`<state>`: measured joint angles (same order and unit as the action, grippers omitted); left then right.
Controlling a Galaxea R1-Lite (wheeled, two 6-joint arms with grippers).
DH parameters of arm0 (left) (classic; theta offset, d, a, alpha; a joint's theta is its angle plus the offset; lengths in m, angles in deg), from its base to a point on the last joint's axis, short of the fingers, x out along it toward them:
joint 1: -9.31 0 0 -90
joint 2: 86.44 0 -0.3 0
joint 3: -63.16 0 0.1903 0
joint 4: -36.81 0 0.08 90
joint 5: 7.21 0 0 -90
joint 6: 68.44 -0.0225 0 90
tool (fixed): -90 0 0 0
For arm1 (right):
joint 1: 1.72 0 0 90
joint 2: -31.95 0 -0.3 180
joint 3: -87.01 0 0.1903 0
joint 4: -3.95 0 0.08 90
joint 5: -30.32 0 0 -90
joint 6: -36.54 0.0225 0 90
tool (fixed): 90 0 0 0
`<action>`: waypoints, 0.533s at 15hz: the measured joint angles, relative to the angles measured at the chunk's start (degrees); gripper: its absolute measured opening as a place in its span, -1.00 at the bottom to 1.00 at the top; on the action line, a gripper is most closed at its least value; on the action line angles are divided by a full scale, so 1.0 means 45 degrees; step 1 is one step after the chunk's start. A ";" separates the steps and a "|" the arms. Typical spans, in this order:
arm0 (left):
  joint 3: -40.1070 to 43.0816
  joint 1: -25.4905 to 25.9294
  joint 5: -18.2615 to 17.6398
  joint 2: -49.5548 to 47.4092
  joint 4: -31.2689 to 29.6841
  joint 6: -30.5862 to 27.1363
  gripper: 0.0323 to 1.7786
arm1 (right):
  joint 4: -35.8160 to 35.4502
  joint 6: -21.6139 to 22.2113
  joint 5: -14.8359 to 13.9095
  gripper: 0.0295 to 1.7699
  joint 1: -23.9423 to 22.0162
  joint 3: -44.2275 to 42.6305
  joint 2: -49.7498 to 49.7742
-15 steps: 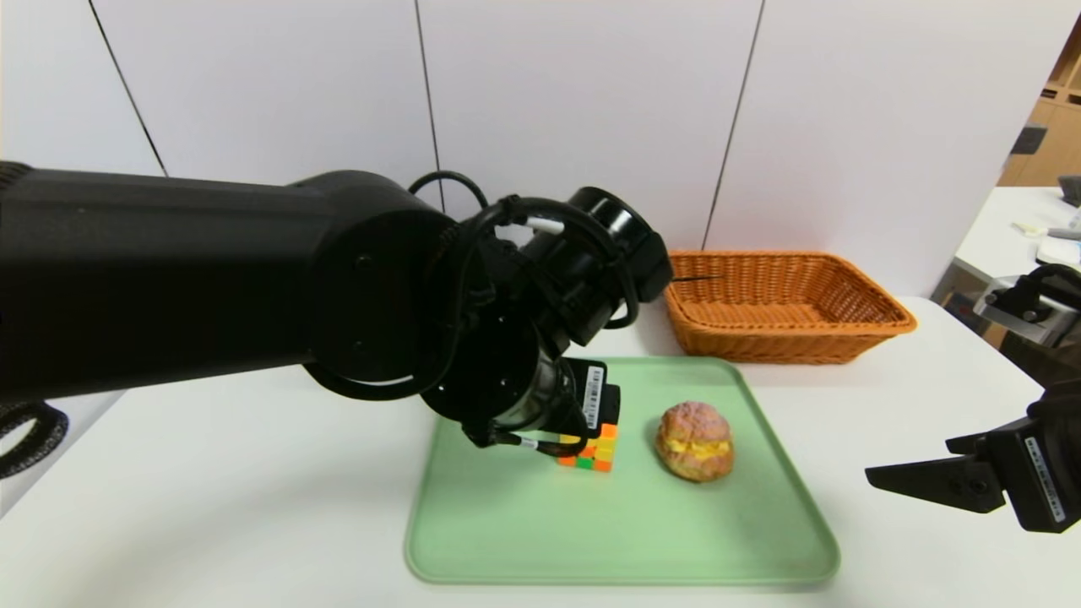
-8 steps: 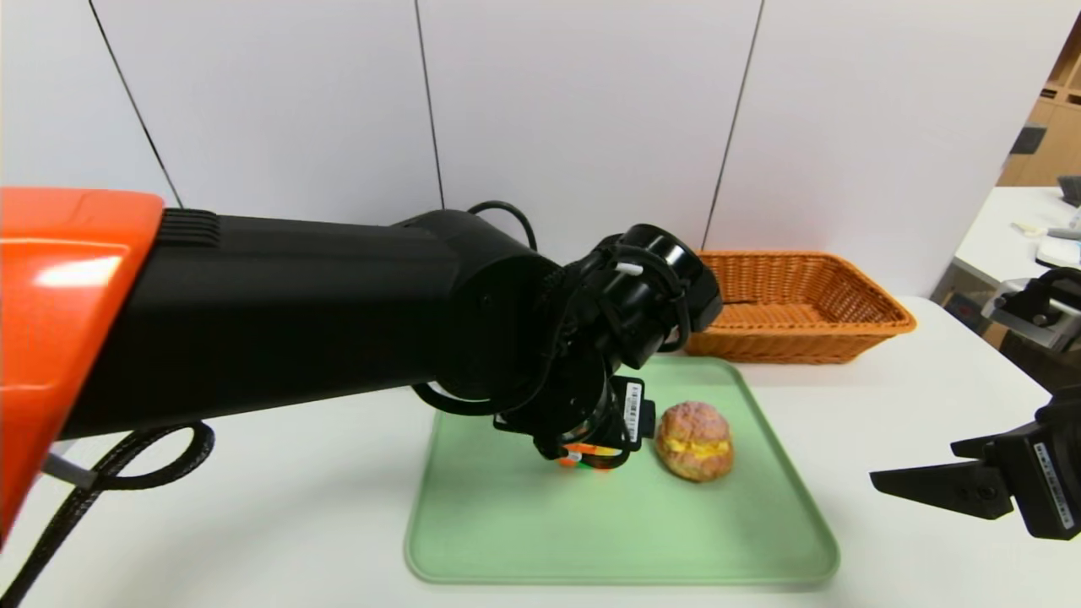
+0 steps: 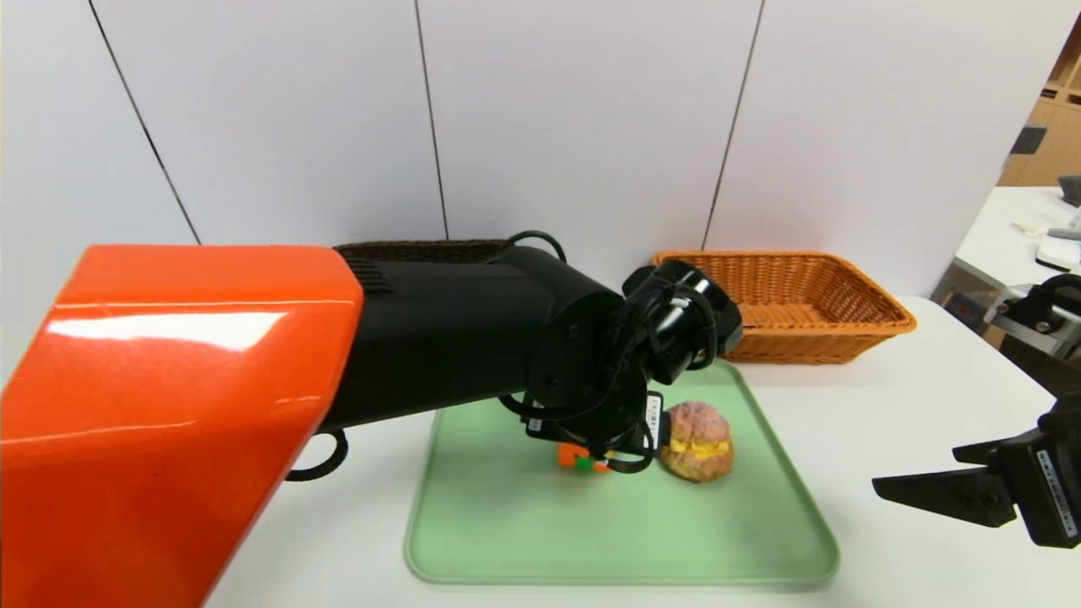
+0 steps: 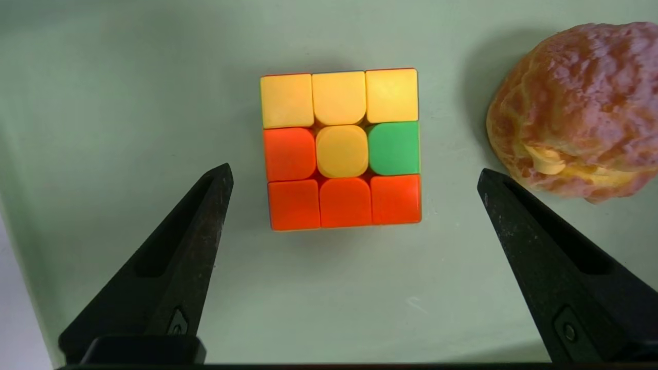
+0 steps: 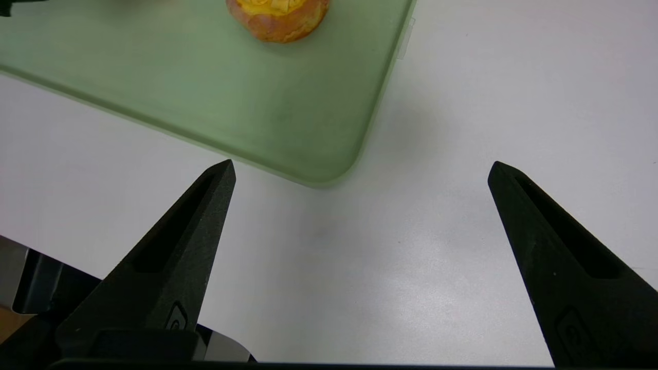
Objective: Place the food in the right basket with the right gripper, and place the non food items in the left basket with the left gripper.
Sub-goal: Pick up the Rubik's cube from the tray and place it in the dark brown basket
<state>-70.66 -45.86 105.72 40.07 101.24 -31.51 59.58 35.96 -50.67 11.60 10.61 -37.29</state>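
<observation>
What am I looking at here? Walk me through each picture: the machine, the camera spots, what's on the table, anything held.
This is a two-armed robot. The wide picture comes from its head; the other two from cameras on each wrist.

On the white table sits a green tray holding a puzzle cube and a cream puff. An orange basket stands behind it.

The left claw hangs open over the cube, one finger on each side, not touching. The right claw waits open above bare table beside the tray. Nothing is held.
</observation>
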 joint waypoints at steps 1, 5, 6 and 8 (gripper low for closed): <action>-0.0152 0.0035 0.0011 0.0198 0.0043 0.0003 0.90 | -0.0005 -0.0005 0.0011 0.92 -0.0057 0.0005 0.0003; -0.0293 0.0244 0.0019 0.0650 0.0079 -0.0133 0.90 | -0.0043 -0.0005 0.0035 0.92 -0.0179 0.0062 0.0003; -0.0295 0.0276 0.0016 0.0691 0.0089 -0.0165 0.90 | -0.0049 0.0000 0.0035 0.92 -0.0179 0.0068 0.0003; -0.0295 0.0298 0.0019 0.0742 0.0098 -0.0190 0.56 | -0.0043 -0.0005 0.0035 0.92 -0.0190 0.0068 0.0027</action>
<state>-71.99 -44.52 105.81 43.41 101.68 -32.37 59.39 35.94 -50.51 10.74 10.92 -37.17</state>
